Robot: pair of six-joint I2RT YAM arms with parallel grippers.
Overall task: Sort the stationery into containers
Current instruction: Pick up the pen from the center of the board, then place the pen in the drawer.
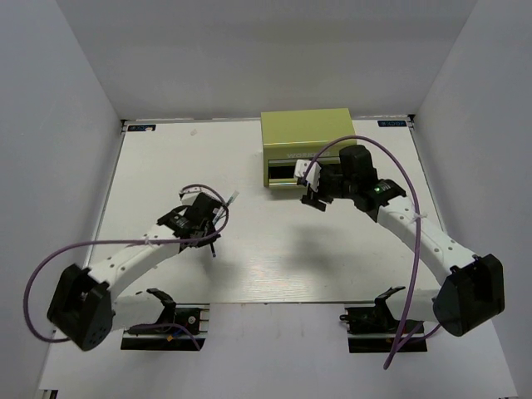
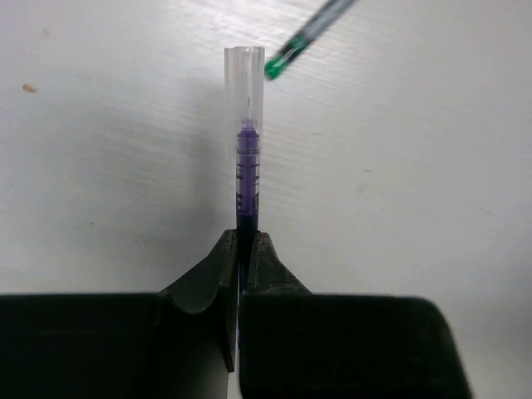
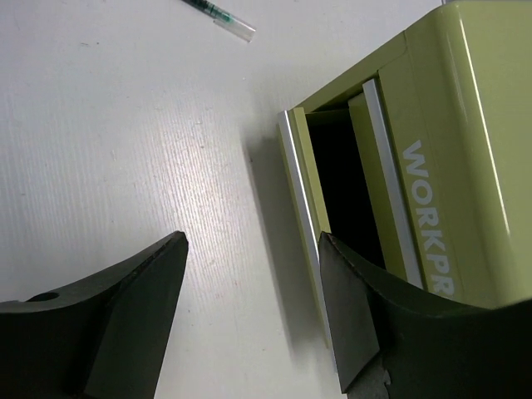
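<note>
**Purple pen gripped; drawer ajar**

The left gripper [image 2: 241, 249] was clenched on the purple pen [image 2: 247, 166] at 9 o'clock of table centre. A green pen [image 2: 307, 37] lay at 1 o'clock of its cap. The right gripper [image 3: 253, 283] was spread, holding nothing, beside the olive chest [image 3: 449, 125] at 1 o'clock. Its drawer [image 3: 299, 191] stood partly open, contents lost in shadow. Judged: pick-up made; next, carry the pen to the drawer gap, aligned lengthwise.

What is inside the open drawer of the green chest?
The drawer is pulled partly out of the chest. Its visible inside is dark shadow, with no pen showing. The back is covered by the chest, the near end by the right gripper's finger.
</note>
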